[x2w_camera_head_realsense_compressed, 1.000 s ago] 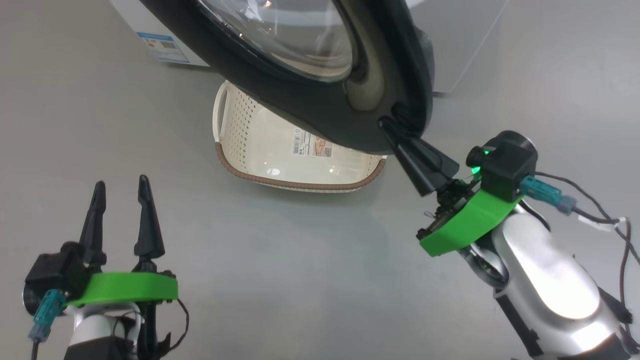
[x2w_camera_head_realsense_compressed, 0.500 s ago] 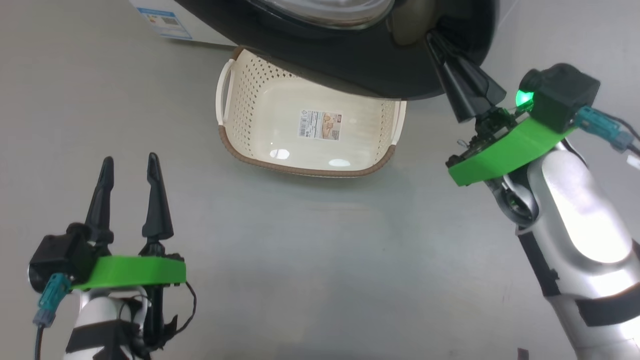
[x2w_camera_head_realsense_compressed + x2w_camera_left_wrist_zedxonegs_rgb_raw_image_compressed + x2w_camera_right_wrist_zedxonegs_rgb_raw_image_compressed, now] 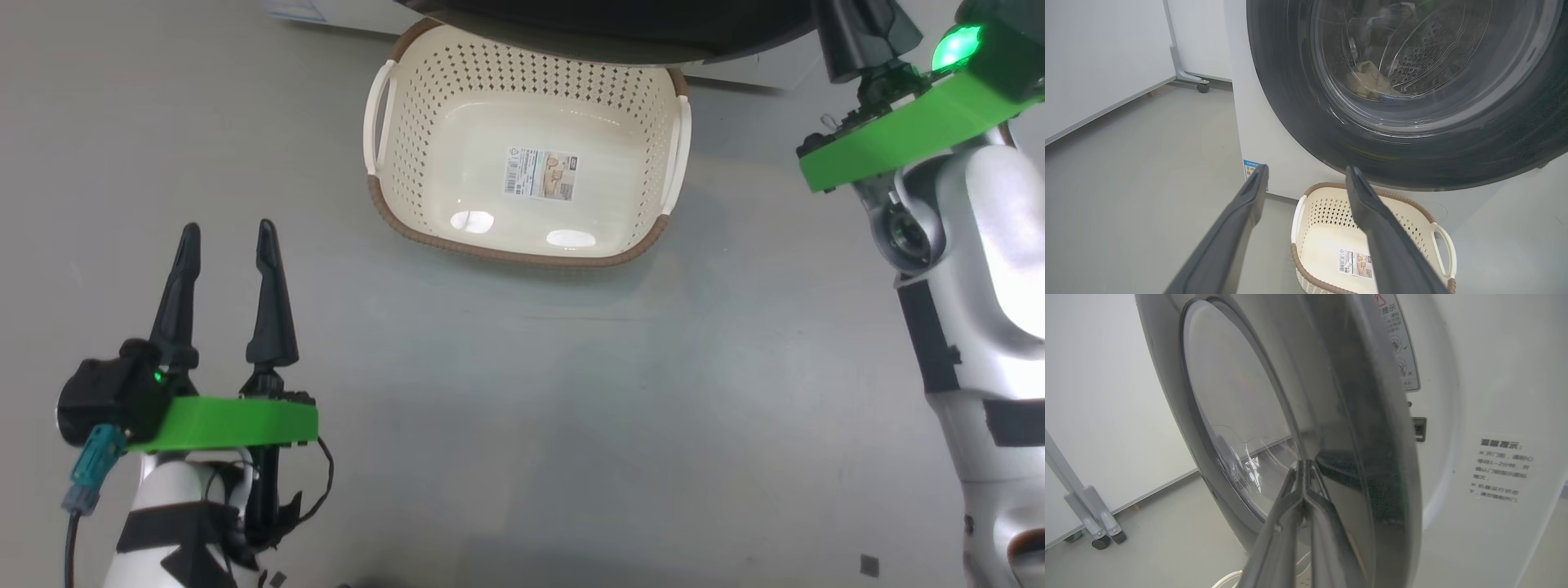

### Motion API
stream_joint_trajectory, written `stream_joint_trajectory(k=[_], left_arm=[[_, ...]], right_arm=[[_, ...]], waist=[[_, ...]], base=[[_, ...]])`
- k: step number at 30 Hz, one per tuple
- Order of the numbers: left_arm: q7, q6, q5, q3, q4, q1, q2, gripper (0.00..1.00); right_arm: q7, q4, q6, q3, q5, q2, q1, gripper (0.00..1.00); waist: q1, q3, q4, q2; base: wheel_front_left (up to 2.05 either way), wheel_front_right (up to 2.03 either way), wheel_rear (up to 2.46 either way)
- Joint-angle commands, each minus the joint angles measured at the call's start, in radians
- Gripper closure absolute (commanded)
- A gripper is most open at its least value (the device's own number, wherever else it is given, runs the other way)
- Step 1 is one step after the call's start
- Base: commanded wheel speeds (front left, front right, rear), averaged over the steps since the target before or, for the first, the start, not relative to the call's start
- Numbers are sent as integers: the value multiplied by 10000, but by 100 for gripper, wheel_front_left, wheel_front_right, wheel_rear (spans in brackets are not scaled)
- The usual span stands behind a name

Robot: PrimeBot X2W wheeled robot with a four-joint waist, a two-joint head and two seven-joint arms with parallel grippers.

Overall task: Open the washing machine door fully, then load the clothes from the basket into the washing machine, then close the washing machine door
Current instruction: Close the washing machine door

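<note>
Black door (image 3: 620,24) above cream basket (image 3: 506,253)

Cream perforated basket (image 3: 522,106), brown rim; glossy black door (image 3: 1298,114); white washer (image 3: 1265,155).

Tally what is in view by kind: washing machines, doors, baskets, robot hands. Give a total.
Washing machine: 1
Door: 1
Basket: 1
Hands: 2, left hand and right hand
Total: 5
</note>
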Motion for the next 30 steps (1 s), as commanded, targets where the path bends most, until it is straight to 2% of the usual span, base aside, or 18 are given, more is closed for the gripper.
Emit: stream_joint_trajectory(k=[1, 11, 20, 30], left_arm=[[-67, 6, 58, 260, -344, -167, 169, 0], [-67, 6, 64, 104, -386, -448, 206, 0], [-67, 6, -32, -109, -307, -590, 183, 0], [-67, 6, -57, -152, -269, -628, 166, 0]], right_arm=[[-95, -228, -13, 17, -108, 31, -388, 100], [-95, 320, -13, -83, -117, -100, -1480, 100], [-95, 1144, -13, -762, -308, -246, -2396, 100], [-95, 1747, -13, -788, -449, -299, -2780, 100]], waist=[[0, 82, 45, 0], [0, 433, 168, 0], [0, 541, 332, 0], [0, 505, 350, 0]], base=[[0, 0, 0], [0, 0, 0], [0, 0, 0], [0, 0, 0]])
